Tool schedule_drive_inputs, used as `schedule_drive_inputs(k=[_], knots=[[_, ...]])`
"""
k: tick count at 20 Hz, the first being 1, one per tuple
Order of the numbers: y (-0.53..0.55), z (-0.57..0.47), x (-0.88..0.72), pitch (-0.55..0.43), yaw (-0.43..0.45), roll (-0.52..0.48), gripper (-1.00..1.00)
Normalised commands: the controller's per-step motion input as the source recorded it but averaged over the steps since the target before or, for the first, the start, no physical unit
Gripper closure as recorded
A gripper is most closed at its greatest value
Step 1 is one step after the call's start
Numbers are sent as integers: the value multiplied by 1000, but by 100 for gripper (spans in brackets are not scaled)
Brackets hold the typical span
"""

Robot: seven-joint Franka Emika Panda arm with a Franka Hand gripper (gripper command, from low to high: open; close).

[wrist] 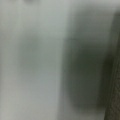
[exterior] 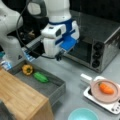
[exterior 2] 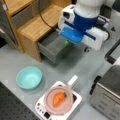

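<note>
Roughly above the grey surface [exterior: 75, 72], our claw [exterior: 59, 57] hangs between the open drawer [exterior: 53, 86] and the toaster oven [exterior: 100, 42]; in a front view it shows only as a small dark tip under the white-and-blue wrist, and its jaws stand fully apart. It touches nothing that we can see. The wrist view gives only blurred grey surface with a dark shadow band, so no help there.

Nearest things: the green vegetable [exterior: 40, 77] and the yellow pepper [exterior: 27, 69], both lying inside the drawer, the green one closer to the claw. In a front view the green vegetable [exterior 2: 66, 43] peeks out just under the blue wrist housing.

Farther out: a carrot [exterior: 106, 88] on a pink plate [exterior: 96, 93], which sits on a small white stove [exterior: 87, 93]; a teal bowl [exterior: 83, 115] near the bottom edge; the wooden cabinet [exterior: 17, 100].

Handling note, our judgement: any descent toward the drawer should stay clear of its front wall, come straight down over the green vegetable, and keep the wrist off the cabinet top. Slow approach advised, since the wrist camera offers little guidance.
</note>
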Motion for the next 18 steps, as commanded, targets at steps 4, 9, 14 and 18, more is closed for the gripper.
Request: schedule_drive_inputs(k=[4, 9, 14, 18], knots=[[199, 220, 515, 266, -41, 88, -100], [149, 160, 440, 251, -76, 77, -100], [158, 174, 361, 259, -140, 49, -100], [123, 176, 365, 246, -160, 38, -100]])
